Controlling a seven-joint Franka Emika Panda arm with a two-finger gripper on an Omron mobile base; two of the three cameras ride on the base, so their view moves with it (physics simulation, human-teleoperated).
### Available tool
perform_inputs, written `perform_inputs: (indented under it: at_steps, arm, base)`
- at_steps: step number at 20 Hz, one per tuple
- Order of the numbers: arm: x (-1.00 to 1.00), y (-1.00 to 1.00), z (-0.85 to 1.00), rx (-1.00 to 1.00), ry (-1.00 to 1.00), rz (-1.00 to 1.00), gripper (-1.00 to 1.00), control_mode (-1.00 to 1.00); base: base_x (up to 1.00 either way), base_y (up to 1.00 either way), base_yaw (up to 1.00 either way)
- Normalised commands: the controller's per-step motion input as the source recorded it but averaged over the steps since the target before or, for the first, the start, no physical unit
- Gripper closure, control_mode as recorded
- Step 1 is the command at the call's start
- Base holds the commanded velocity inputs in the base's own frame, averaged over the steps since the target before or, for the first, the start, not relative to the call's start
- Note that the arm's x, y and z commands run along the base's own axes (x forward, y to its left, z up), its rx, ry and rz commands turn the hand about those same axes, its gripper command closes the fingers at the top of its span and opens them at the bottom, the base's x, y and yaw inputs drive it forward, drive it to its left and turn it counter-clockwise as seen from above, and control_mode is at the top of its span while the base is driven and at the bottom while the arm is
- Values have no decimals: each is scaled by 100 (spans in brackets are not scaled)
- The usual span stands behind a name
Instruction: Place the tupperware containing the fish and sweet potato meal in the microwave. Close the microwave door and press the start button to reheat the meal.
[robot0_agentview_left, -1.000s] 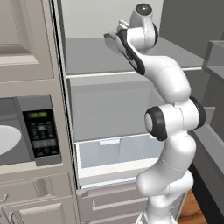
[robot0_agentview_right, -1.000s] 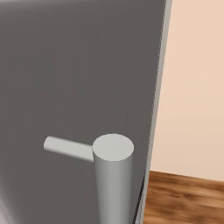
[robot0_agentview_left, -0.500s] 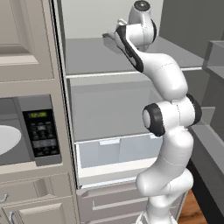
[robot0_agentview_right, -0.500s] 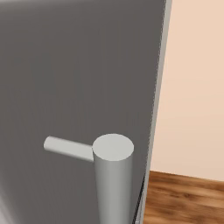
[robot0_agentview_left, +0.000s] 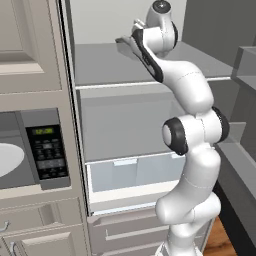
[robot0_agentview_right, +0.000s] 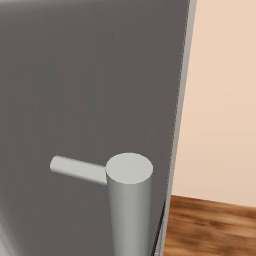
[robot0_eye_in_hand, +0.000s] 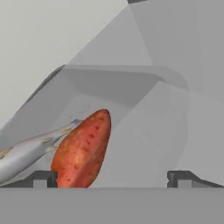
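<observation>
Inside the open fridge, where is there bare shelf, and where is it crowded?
Bare: the grey upper shelf left of the claw, and the level below it, above the pale drawer. Crowded: at the open claw, close over the tupperware, with the sweet potato and the fish by its left fingertip.

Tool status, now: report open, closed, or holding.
Tool: open, tips spread wide at the tupperware with the sweet potato and fish; holding nothing.

Light is even and soft all over, with no glare and only faint shading. Edges look slightly fuzzy and low in detail; the sweet potato (robot0_eye_in_hand: 82, 148) shows blurred close up.
</observation>
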Motion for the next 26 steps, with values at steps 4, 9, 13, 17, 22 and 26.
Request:
perform_inputs:
  at_steps: [4, 9, 13, 17, 22, 26]
  arm:
    - [28, 0, -19, -1, 1, 0, -100, -100]
    - [42, 0, -38, -3, 8, -1, -100, -100]
    - [35, 0, -68, -7, 15, -4, -100, -100]
    - [23, 0, -92, -15, 20, -8, 100, -100]
    - [13, 0, -81, -12, 9, -6, 100, -100]
    - [4, 0, -14, 0, -2, 0, 100, -100]
  base:
    - [0, 0, 0]
    - [0, 0, 0]
    - [0, 0, 0]
    - [0, 0, 0]
    - [0, 0, 0]
    - [0, 0, 0]
